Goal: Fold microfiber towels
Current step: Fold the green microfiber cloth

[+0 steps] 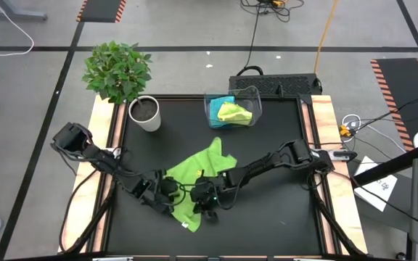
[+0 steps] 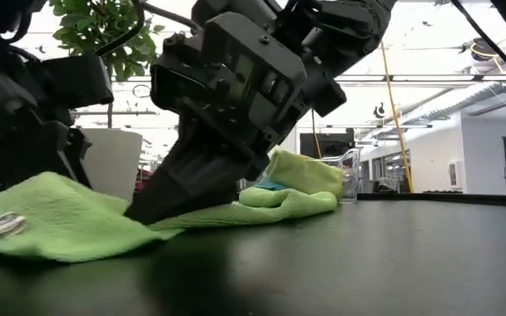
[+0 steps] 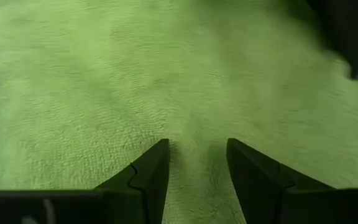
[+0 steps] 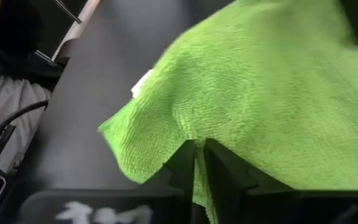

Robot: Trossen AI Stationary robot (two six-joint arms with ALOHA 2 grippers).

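Observation:
A lime-green microfiber towel (image 1: 202,167) lies spread and rumpled on the black table, its near part under both grippers. My right gripper (image 4: 197,171) is at the towel's near right part, shut on it. My left gripper (image 3: 197,168) stands open just over the towel's left part, with fuzzy green cloth filling its view. Another lime towel (image 1: 234,114) and a turquoise one (image 1: 220,101) lie bunched in the clear bin (image 1: 255,94) at the far middle. My right gripper pinches a raised ridge of the towel (image 4: 197,186) between its two fingers, near the corner with the white tag (image 4: 142,84). One layer or several, I cannot tell. The fingers (image 2: 169,197) slant down from the table's right. The towel's remaining cloth lies slack on the table. I cannot tell whether my left gripper's fingertips touch the towel.
A white pot (image 1: 145,114) with a leafy plant (image 1: 118,70) stands at the far left corner. The clear bin is at the far edge. Bare black tabletop (image 1: 281,210) lies to the right of the towel and between the towel and the bin.

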